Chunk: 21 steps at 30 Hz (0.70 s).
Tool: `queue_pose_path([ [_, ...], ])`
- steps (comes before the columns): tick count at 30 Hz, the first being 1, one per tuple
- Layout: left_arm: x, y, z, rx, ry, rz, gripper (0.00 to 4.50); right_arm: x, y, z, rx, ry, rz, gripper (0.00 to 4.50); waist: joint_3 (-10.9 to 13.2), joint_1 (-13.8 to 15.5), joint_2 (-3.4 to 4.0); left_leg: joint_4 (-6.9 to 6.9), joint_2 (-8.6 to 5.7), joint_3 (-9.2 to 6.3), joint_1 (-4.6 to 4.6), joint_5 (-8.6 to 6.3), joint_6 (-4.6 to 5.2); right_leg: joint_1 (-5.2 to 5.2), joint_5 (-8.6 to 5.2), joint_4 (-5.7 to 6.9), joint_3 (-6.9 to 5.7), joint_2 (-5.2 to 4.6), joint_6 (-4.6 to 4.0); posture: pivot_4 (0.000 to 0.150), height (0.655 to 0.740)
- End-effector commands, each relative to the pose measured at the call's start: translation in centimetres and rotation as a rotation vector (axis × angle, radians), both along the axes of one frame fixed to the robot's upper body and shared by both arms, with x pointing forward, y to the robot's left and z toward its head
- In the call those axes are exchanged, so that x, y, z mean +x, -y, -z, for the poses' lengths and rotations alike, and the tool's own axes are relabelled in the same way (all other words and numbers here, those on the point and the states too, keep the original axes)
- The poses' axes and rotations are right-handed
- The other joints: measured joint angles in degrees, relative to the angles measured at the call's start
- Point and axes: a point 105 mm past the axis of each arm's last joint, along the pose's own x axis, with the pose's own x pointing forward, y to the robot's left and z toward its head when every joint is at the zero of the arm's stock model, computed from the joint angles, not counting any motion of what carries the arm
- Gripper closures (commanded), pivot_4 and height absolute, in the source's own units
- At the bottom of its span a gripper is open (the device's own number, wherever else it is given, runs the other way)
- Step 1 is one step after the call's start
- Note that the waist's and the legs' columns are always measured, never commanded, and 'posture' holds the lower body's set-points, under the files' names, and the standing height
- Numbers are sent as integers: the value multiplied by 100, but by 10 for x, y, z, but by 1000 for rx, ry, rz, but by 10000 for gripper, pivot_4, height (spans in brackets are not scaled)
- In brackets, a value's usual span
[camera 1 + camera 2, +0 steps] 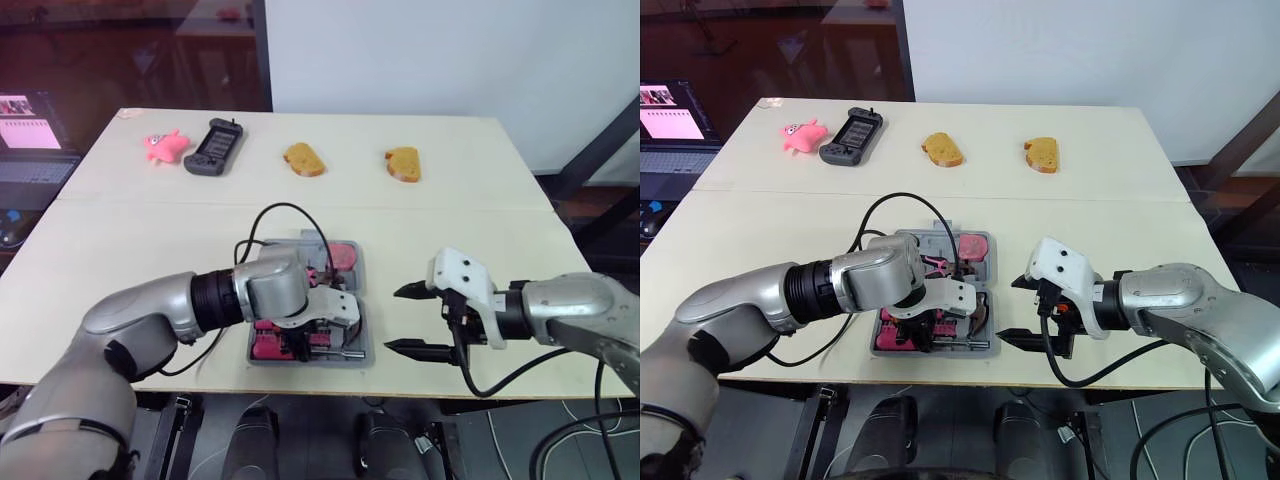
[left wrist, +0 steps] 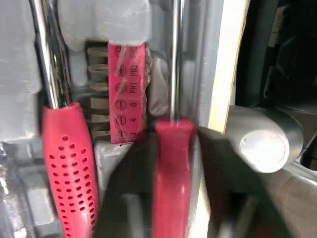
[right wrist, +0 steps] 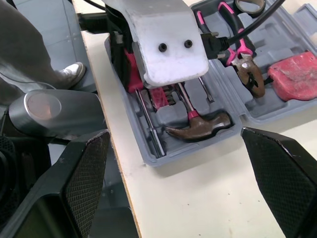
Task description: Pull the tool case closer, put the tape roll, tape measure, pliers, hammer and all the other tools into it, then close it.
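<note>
1. Grey tool case (image 3: 176, 110) is lying open on the tabletop (image 1: 450, 220), close to the front edge, roughly centre.
2. Left gripper (image 1: 322, 335) is reaching down into the near half of the case. In the left wrist view its dark fingers (image 2: 133, 198) are sitting on both sides of a red screwdriver (image 2: 172, 173) handle, but it's not clamped on that handle.
3. Screwdriver shaft is running along the case wall nearest the tabletop edge.
4. Just beside it, the hammer's dotted red handle is resting in its slot. A pink bit holder (image 2: 126, 89) is sitting between the two shafts.
5. Hammer (image 3: 198, 128) is lying flat in the same half. Its brown head is showing and its handle is running under the left gripper.
6. Far half: pink-handled pliers (image 3: 237, 54) are lying across it, w/ a red blocky tool (image 3: 297, 77) beside them. Tape roll (image 3: 246, 13) is sitting past the pliers, partly cut off by the frame edge.
7. Right gripper (image 1: 397, 320) is hovering just right of the case, above the tabletop. Its fingers are spread wide apart, holding nothing and not touching the case.
8. Far side of the tabletop, well apart from the case: pink toy (image 1: 165, 145), dark handheld device (image 1: 213, 147) just beside it, and two bread pieces (image 1: 303, 159) (image 1: 403, 163).
9. Laptop (image 1: 30, 140) is sitting off the tabletop's left side, screen lit.
</note>
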Motion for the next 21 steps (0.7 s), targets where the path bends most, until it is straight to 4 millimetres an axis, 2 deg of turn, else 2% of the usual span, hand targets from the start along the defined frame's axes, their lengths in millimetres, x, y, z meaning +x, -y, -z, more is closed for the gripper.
queue_pose_path([
  [1, 13, -1, -20, -25, 80, -20, 13893, 1, -3, -7, 10, 36, -21, 0, 0, 0, 0, 0, 0, 0, 1, 0, 0, 0, 0, 1, 0, 0, 0, 1500, 7207],
  [4, 17, -12, -48, -73, 99, -19, 13893, -2, -3, -7, 9, 25, -32, 0, 3, -14, -1, 2, 0, -1, 0, 0, 0, -1, 0, 3, 0, 1, -1, 1500, 7207],
  [7, 11, -21, -68, -172, 124, 117, 13893, -2, -2, -7, 3, 22, -35, 0, 5, -38, 12, -5, 1, -3, 2, 0, 0, -8, 0, 5, 1, 3, 1, 1500, 7207],
  [10, 17, -17, -82, -422, 269, 222, 13893, -2, -2, -8, 2, 23, -41, 0, 0, -3, 24, -6, 1, -2, 2, -3, 5, -5, 6, 0, 0, 2, 13, 1500, 7207],
  [12, 21, -23, -84, -543, 383, 264, 13893, -2, -2, -7, -2, 17, -49, 0, 2, -2, 21, -2, 1, -2, -1, -3, 5, -2, 6, 1, -2, 2, 13, 1500, 7207],
  [15, 23, -30, -79, -660, 410, 221, 13893, -3, -1, -8, -8, 15, -56, 0, 3, 1, 20, 2, 1, -2, 0, -3, 5, -2, 7, 4, -2, 2, 12, 1500, 7207],
  [17, 32, -47, -52, -590, 439, 158, 19329, -3, 0, -9, -11, 13, -60, 0, 2, 12, 22, 3, 1, -2, 0, -3, 4, -1, 6, 4, -3, 2, 11, 1500, 7207],
  [18, 31, -51, -44, -611, 421, 111, 22914, -3, 0, -9, -12, 12, -63, 0, 1, 5, 22, 4, 0, -1, 2, -3, 4, 6, 5, 1, -2, 2, 10, 1500, 7207],
  [21, 14, -56, -37, -706, 286, 68, 38202, -2, 0, -11, -16, 11, -71, 0, 2, -12, 23, 1, 1, -1, 4, -3, 5, 7, 5, 0, -2, 3, 9, 1500, 7207],
])
